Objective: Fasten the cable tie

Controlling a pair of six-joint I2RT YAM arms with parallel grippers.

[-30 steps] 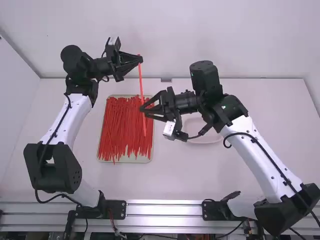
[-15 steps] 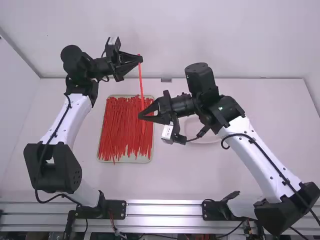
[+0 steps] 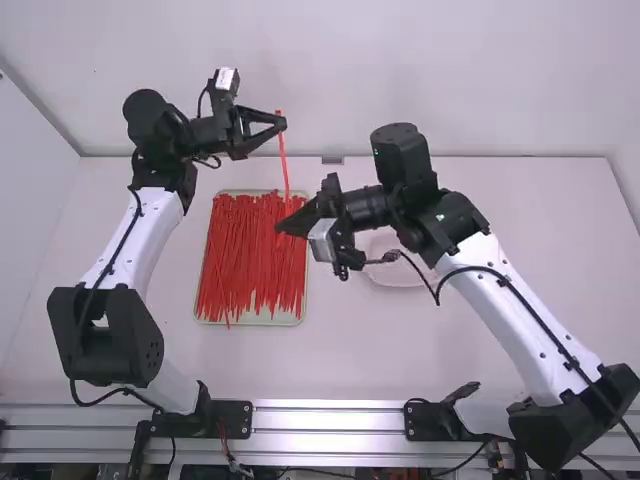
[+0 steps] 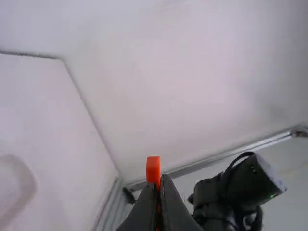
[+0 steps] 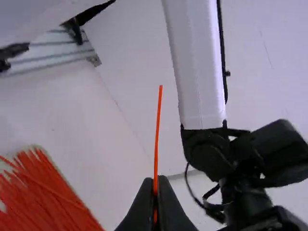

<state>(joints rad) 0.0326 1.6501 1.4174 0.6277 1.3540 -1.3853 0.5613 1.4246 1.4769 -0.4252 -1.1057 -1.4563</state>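
Hanging upright above the far edge of a flat tan tray of loose red cable ties: one thin orange-red plastic cable tie. Left gripper pinched tight on its top end, the head just past the fingertips. Right gripper closed on its lower stretch.

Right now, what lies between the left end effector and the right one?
A single red cable tie spans that gap in the high view; the left end effector grips its upper end, the right end effector its lower part.
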